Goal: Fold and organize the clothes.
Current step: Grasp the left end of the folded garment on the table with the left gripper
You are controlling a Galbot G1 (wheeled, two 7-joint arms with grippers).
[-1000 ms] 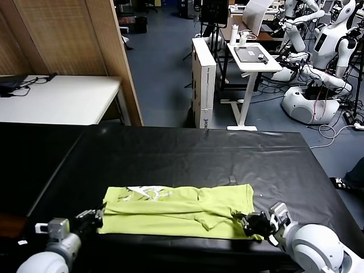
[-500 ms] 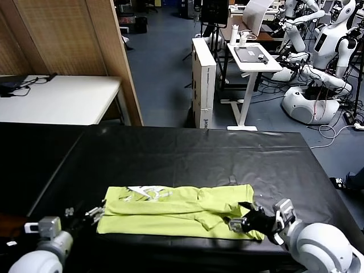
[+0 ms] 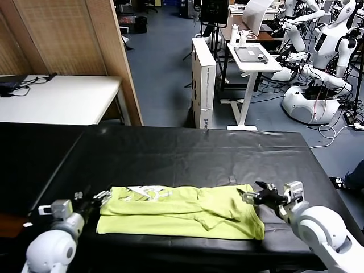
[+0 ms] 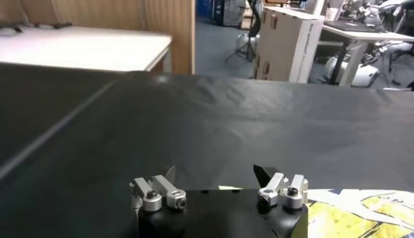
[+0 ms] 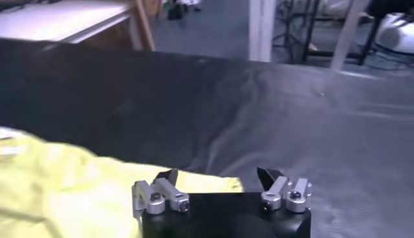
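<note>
- Head view: the lime T-shirt (image 3: 179,211) lies folded into a long band near the front edge of the black table (image 3: 187,153), its length running left to right.
- The left gripper (image 3: 98,198) sits low at the shirt's left end, by the far corner, with its white rounded arm reaching in from the lower left of the view. Its fingers (image 3: 104,195) point toward the cloth and stand apart with nothing between them.
- In the left wrist view, the left gripper (image 4: 217,176) shows both dark fingertips well apart over bare black table, and the shirt (image 4: 362,216) shows only at the edge beside it.
- The right gripper (image 3: 253,196) is at the shirt's right end, at the far corner, with the forearm coming in from the lower right and the wrist angled inward toward the cloth.
- In the right wrist view, the right gripper (image 5: 217,174) has its fingers spread and empty, and the shirt's (image 5: 77,187) edge passes just under and beside them. Whether a fingertip touches the fabric cannot be told.
- A white print (image 3: 145,192) shows on the turned-over part near the shirt's left end. Its marks are too small to read.
- A tall white box (image 3: 203,79) stands on the floor beyond the table.
</note>
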